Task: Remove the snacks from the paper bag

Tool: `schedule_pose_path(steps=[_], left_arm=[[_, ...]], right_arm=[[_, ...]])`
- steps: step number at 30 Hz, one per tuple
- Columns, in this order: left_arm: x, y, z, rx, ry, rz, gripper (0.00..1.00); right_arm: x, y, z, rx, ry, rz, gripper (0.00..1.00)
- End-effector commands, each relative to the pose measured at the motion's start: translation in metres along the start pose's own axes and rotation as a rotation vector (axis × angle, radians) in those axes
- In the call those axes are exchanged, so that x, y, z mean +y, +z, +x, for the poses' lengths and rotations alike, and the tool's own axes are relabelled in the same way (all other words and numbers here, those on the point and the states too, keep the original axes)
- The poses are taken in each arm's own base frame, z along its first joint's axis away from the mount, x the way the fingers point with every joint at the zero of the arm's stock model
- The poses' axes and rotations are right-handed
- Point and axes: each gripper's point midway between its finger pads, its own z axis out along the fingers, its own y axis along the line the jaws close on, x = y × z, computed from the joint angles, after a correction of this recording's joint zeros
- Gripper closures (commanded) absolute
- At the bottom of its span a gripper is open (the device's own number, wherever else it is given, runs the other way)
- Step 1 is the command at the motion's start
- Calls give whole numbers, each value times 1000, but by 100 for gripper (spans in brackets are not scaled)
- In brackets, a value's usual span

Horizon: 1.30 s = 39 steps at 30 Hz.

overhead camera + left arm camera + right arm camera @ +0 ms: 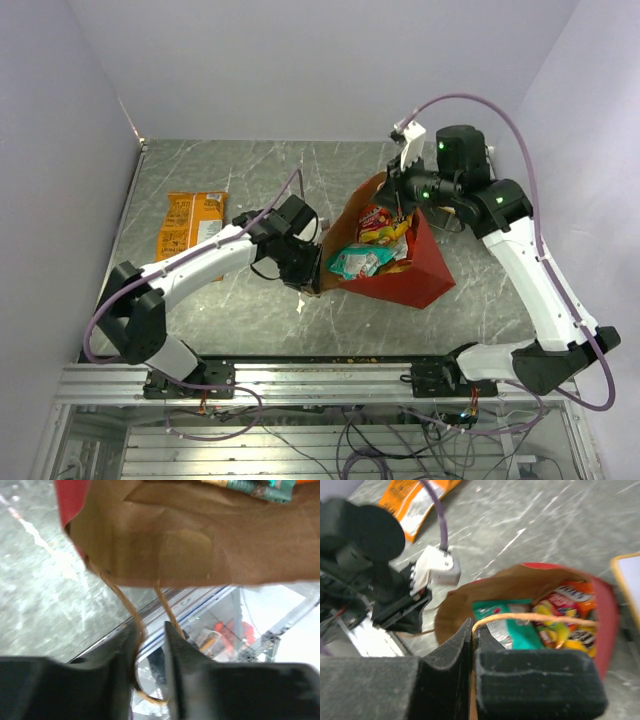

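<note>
Paper bag (410, 280): matt red paper outside, creased brown kraft inside, with thin tan twisted-cord handles (120, 596). The snacks (357, 260) inside it are glossy, crinkled film, as is the orange packet (190, 225) left of the bag. Surface (250, 170) under the bag: smooth grey stone-look with white veining and a faint sheen; right fingers (535, 680) at the bag's rim look matt black and finely grainy, left fingers (185, 675) smooth matt black plastic.
</note>
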Motion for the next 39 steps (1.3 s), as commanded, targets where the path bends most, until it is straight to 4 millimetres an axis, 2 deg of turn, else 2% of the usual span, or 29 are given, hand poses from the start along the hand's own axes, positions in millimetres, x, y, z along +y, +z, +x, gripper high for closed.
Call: schedule_pose_path(steps=[1,4,7,9,13,15,18,20,23,28,30,32,34,36,37,39], left_arm=[[13,-42,-1,-98,106,-119,57],[6,-74,-11,-186,145,-150,46],[-24,-95,-31,-307,161,-53,38],[-47,-100,-46,-378,145,52,35],[-85,-93,-71,-482,83,216,34],[-97,-82,-80,-505,52,247,37],[-102,-55,-89,-482,17,163,56],[-106,-36,-87,-467,47,86,64],[-125,-11,-78,-481,100,24,72],[-122,26,-66,-498,62,-115,90],[-132,33,-57,-499,86,-123,91],[-146,41,-39,-496,142,-101,90],[-152,52,-16,-468,192,-76,90],[-147,62,3,-441,240,-67,90],[-137,69,10,-425,260,-75,91],[-125,73,14,-430,301,-82,90]], right_arm=[[41,-4,2,-70,86,-198,100],[40,-8,-4,-122,115,-175,100],[35,-13,-12,-151,153,-130,100],[27,-18,-20,-182,224,-67,100],[22,-27,-31,-257,358,-16,100],[24,-31,-34,-273,343,-20,100],[21,-32,-31,-235,306,1,100],[23,-35,-33,-219,265,-12,100],[21,-42,-39,-237,250,6,100],[32,-55,-51,-303,209,-41,100],[32,-58,-50,-295,177,-35,100],[22,-59,-43,-272,167,25,100],[15,-58,-34,-253,168,66,100],[15,-59,-31,-263,157,66,100],[16,-60,-30,-273,159,59,100],[21,-62,-28,-289,162,39,100]])
